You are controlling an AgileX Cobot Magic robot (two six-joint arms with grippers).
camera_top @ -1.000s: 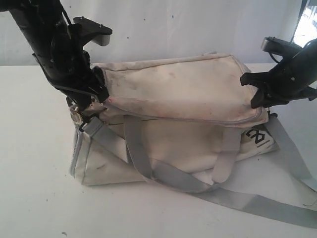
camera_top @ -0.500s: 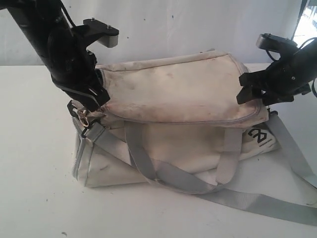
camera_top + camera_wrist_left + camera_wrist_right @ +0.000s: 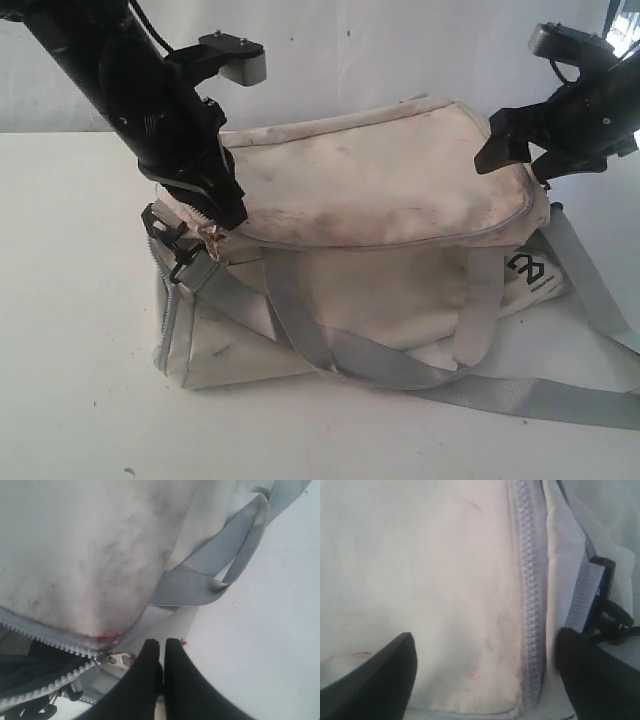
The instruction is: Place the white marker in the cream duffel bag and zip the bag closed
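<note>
In the exterior view the cream duffel bag (image 3: 380, 180) lies on its side on the white table (image 3: 80, 400), with its grey straps (image 3: 350, 360) draped down the front and its black logo (image 3: 528, 270) at the right end. The left gripper (image 3: 228, 212) is pressed against the bag's left end, just above the black buckle (image 3: 170, 250). The right gripper (image 3: 515, 160) hovers at the bag's upper right corner.

In the left wrist view the left gripper's fingers (image 3: 145, 680) are closed tight together, just beside the zipper slider (image 3: 111, 658). They may be pinching its pull tab, though the contact is hidden. Behind the slider the teeth are parted, showing the dark lining (image 3: 30, 665).

In the right wrist view the right gripper's fingers (image 3: 380, 680) are spread wide and hold nothing. The stained fabric and a closed run of zipper (image 3: 530, 605) lie between them.
</note>
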